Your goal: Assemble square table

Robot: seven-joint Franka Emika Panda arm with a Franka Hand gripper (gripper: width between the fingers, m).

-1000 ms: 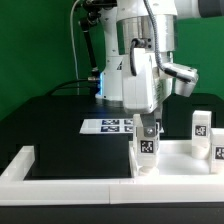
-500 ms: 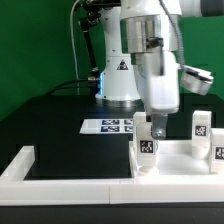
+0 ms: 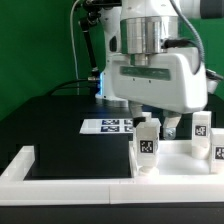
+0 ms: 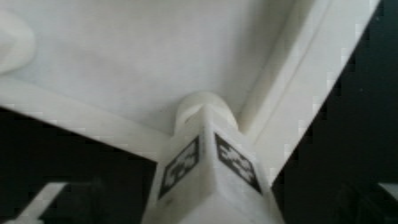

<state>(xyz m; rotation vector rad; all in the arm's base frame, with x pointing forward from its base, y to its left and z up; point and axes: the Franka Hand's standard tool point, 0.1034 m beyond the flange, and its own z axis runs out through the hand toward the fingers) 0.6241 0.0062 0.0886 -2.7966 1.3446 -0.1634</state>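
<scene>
Black table [image 3: 55, 130], green backdrop [image 3: 35, 45], white border rails [image 3: 60, 180], marker board [image 3: 105, 126]

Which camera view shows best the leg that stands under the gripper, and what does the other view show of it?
The exterior view shows it best: the leg stands upright at a corner of the tabletop, whole, one tag visible, with the open gripper just above. The wrist view shows the same leg from above, close and blurred, two tagged faces visible.

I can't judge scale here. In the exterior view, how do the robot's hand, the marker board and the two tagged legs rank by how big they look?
1. Gripper, though nearness may inflate it.
2. Marker board.
3. Near leg and far leg: too alike to rank.
</scene>
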